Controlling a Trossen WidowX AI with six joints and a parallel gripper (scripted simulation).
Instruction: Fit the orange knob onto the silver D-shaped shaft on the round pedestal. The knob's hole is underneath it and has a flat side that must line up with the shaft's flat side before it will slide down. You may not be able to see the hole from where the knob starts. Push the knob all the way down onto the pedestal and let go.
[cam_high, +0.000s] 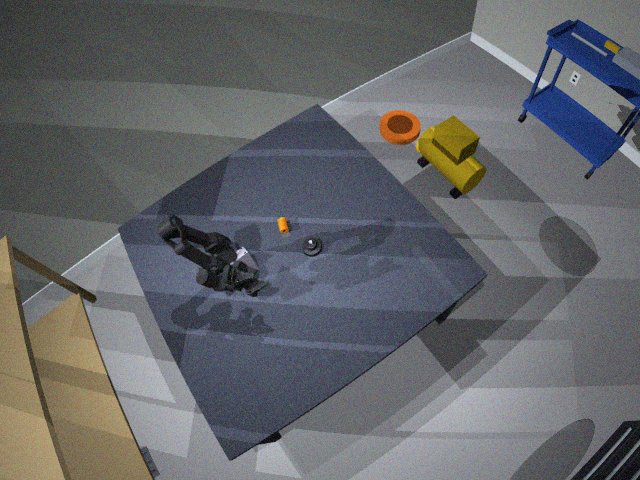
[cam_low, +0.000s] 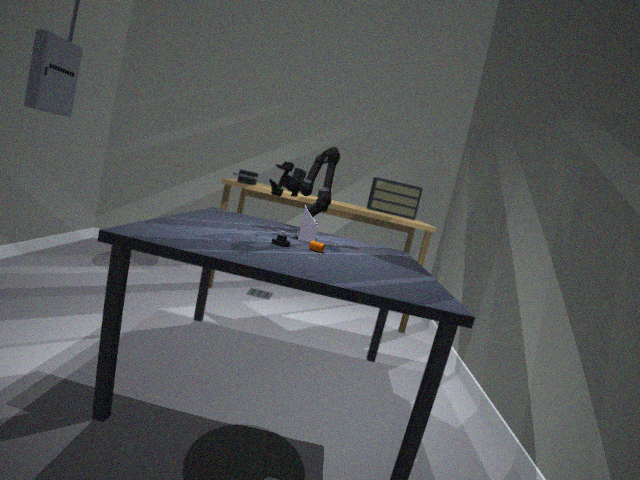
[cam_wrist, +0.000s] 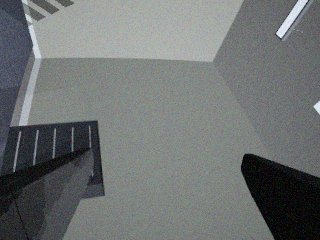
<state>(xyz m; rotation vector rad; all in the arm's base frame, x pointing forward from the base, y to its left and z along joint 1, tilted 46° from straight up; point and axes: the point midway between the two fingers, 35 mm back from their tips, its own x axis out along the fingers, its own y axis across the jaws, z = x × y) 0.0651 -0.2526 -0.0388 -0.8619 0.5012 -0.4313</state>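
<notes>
The orange knob (cam_high: 282, 225) (cam_low: 316, 246) lies on its side on the dark blue table (cam_high: 310, 180) (cam_low: 361, 268). A dark spot shows on its near end in the top view; its flat side cannot be made out. The dark round pedestal (cam_high: 313, 252) (cam_low: 280, 242) stands a short way from the knob, with the small silver shaft (cam_high: 310, 241) upright and bare on it. My gripper (cam_high: 262, 289) (cam_low: 273, 174) (cam_wrist: 170, 159) is open and empty, raised above the table and away from both. The wrist view shows neither knob nor pedestal.
A pale upright panel (cam_high: 241, 253) (cam_low: 308, 227) stands beside the arm, which partly covers it in the top view. A wooden bench (cam_low: 351, 209) stands behind the table. A yellow compressor (cam_high: 449, 155) and a blue cart (cam_high: 573, 118) are on the floor beyond the table.
</notes>
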